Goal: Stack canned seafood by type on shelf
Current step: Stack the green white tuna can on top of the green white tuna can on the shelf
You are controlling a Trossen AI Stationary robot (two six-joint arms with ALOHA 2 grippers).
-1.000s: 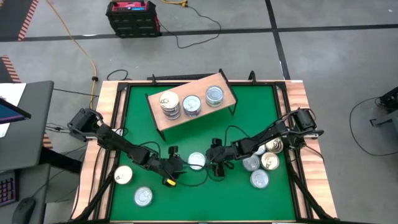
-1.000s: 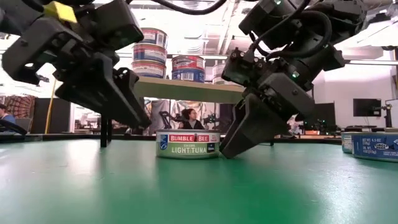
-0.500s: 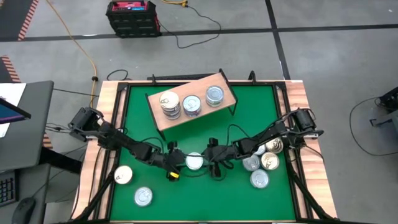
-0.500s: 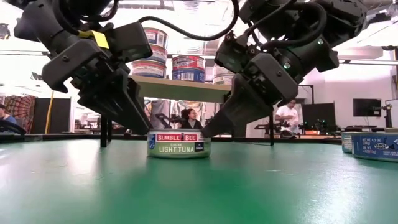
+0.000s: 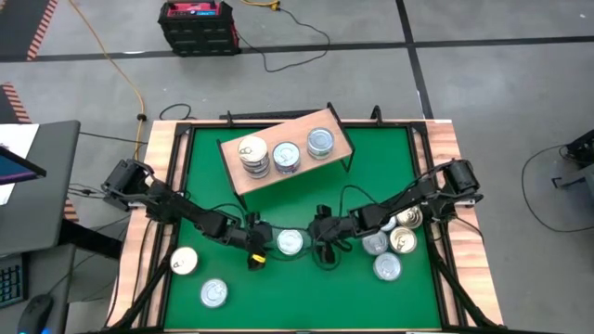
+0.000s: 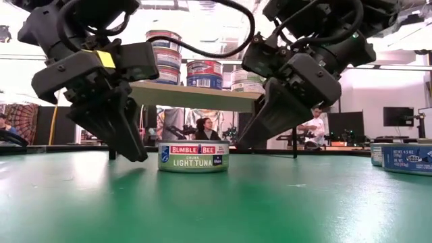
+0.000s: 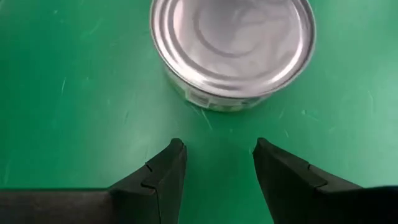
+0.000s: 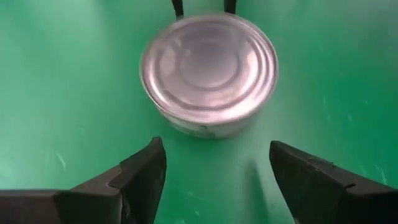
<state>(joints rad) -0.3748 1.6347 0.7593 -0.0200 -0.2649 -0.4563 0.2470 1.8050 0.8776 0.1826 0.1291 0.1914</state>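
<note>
Right now a flat round silver-lidded tin with a green "Light Tuna" side label point(image 5: 290, 242) sits upright on the green counter point(image 5: 278, 297), at its middle, between the two hands. The left hand point(image 5: 263, 245) is just to the tin's left, low over the counter, its two dark fingers point(image 7: 163, 180) parted with bare green between them — the tin lies just ahead of the tips, not between them, and nothing is grasped. The right hand point(image 5: 318, 240) is just to the tin's right, its fingers point(image 8: 140, 177) spread wider; the tin likewise lies ahead of the tips, ungrasped.

Farther back stands the small light-wood shelf on thin black legs point(image 5: 287, 151) with three piles of tins on top — the left pile point(image 5: 252, 154) cream-topped. More tins cluster at the right point(image 5: 390, 243), near the right arm, and two lie at the near left point(image 5: 198, 276).
</note>
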